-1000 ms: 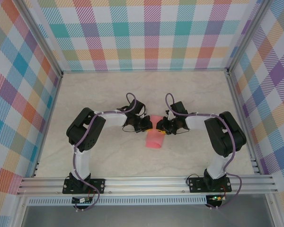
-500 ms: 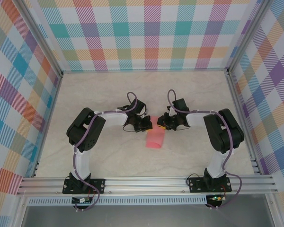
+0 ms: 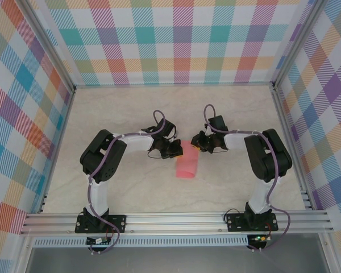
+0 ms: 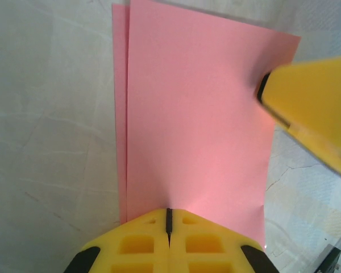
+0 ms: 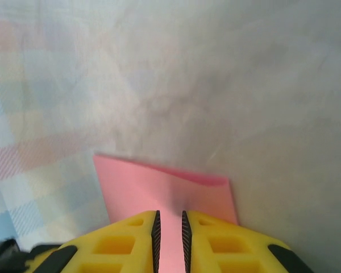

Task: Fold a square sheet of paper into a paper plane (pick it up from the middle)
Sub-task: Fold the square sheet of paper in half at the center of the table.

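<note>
Half-folded square sheet of paper [image 3: 187, 167] flat on table [image 3: 131, 114]; left gripper [image 4: 169, 211], jaws pressed together, probably pins its edge, while right gripper [image 5: 169, 219], jaws a slit apart, works another corner.

Top view: you've got the square sheet of paper [image 3: 187, 166] flat on the table [image 3: 131, 108], frame centre. The left gripper [image 3: 178, 151] is at its upper-left end and the right gripper [image 3: 194, 145] at its upper right, near each other. Left wrist view: the sheet runs up from the bottom-centre tips, and the right gripper's finger [image 4: 312, 96] overlaps its upper-right edge. Right wrist view: the sheet's edge lies beyond the jaw tips, bottom centre.
</note>
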Controlling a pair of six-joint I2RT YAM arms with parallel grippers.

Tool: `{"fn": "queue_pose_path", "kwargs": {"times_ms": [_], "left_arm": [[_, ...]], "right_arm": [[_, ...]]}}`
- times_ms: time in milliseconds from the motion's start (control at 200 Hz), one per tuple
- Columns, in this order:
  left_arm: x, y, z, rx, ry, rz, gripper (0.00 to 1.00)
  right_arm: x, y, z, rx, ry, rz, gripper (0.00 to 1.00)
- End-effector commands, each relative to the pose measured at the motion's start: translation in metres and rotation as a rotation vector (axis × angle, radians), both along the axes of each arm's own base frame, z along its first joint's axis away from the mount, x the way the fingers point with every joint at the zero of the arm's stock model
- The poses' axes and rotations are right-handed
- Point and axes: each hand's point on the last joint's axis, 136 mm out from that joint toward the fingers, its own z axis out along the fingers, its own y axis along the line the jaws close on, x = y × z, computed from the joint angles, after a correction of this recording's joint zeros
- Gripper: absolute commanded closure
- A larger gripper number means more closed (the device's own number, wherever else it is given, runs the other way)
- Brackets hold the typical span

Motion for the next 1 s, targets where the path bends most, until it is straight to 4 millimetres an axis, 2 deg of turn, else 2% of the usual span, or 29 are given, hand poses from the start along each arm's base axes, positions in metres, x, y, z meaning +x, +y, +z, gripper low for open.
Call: {"fn": "queue_pose_path", "kwargs": {"times_ms": [0,145,255,345,440,590,675,745,995], "left_arm": [[-0.052,0.064,-0.068,0.314,0.199,0.017,1.00],[-0.052,0.064,-0.068,0.311,0.198,0.016,1.00],[-0.050,0.063,-0.067,0.305,0.192,0.021,1.00],[-0.049,0.062,-0.067,0.302,0.190,0.027,1.00],[-0.048,0.062,-0.067,0.302,0.187,0.037,1.00],[-0.046,0.062,-0.068,0.302,0.186,0.053,1.00],[-0.045,0.063,-0.068,0.305,0.185,0.061,1.00],[-0.045,0.063,-0.069,0.307,0.184,0.062,1.00],[-0.045,0.065,-0.071,0.319,0.188,0.073,1.00]], "right_arm": [[0.027,-0.018,-0.002,-0.066,-0.038,-0.098,0.79],[0.038,-0.020,-0.001,-0.076,-0.036,-0.095,0.79],[0.039,-0.016,0.021,-0.054,-0.080,-0.072,0.78],[0.028,-0.012,0.044,-0.011,-0.108,-0.046,0.78],[-0.001,-0.004,0.060,0.031,-0.098,0.007,0.77],[-0.059,0.009,0.044,0.048,0.038,0.075,0.77],[-0.081,0.012,0.033,0.037,0.094,0.090,0.78],[-0.092,0.012,0.024,0.016,0.127,0.095,0.79],[-0.108,0.018,-0.003,-0.001,0.214,0.144,0.84]]}}
